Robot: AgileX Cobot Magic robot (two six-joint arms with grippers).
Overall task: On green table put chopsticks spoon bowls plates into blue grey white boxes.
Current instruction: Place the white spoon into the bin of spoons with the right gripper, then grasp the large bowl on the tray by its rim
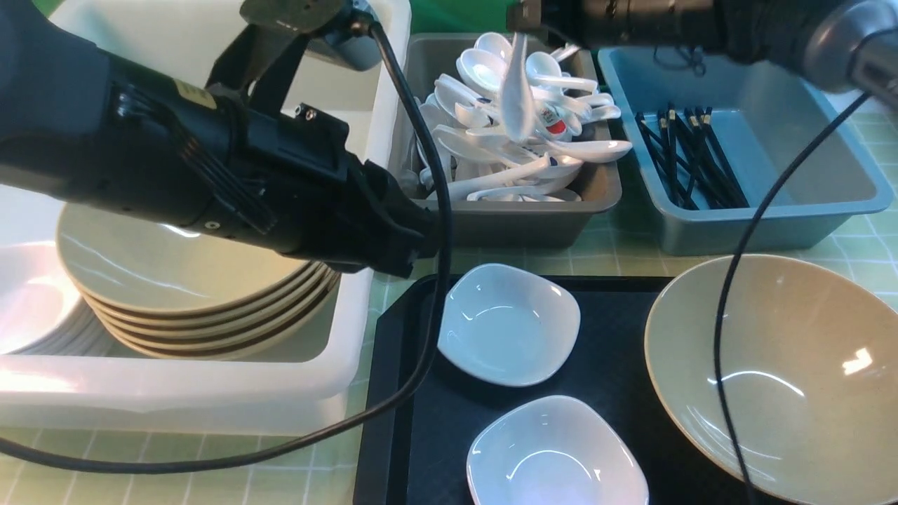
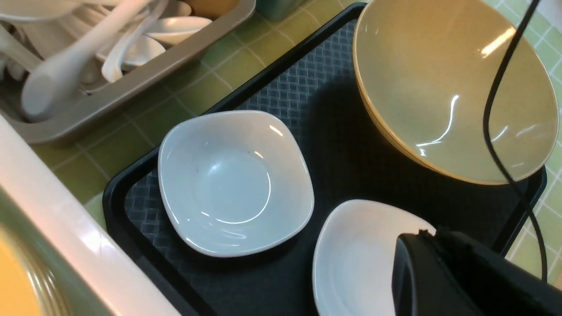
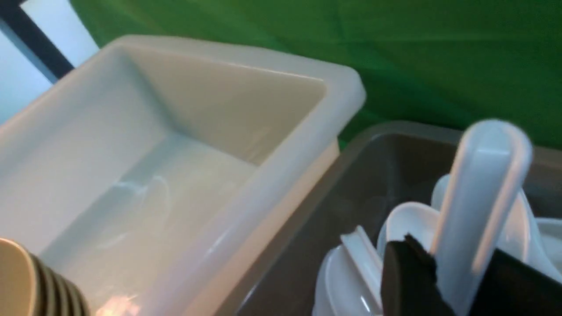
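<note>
R end effector [image 1: 523, 17], top centre of front view, pinches a white spoon [image 1: 518, 91]. The spoon hangs upright and blurred over the grey box [image 1: 519, 224], just above the spoon pile [image 1: 505, 151]. In the R wrist view the spoon sits btwn both black fingers [image 3: 406, 276], touching by the look.

L end effector [image 1: 410, 249], mid-frame, is pressed together and carries nothing. It hovers by the upper left corner of the black tray [image 1: 617, 330].

Step in hand, as judged: spoon drop-off into the grey box. Next move calls for spreading the R fingers. The pile is heaped near rim level, so a low release seems wise or the spoon may skid out.

Left to sort: 2 small white bowls [image 1: 508, 324] and 1 large beige bowl [image 1: 793, 379], all on the tray. Probably these go to the white box [image 1: 210, 400] at lower left, w/ the plate stack [image 1: 175, 280]. Chopsticks [image 1: 691, 158] lie in the blue box [image 1: 772, 231], upper right.
</note>
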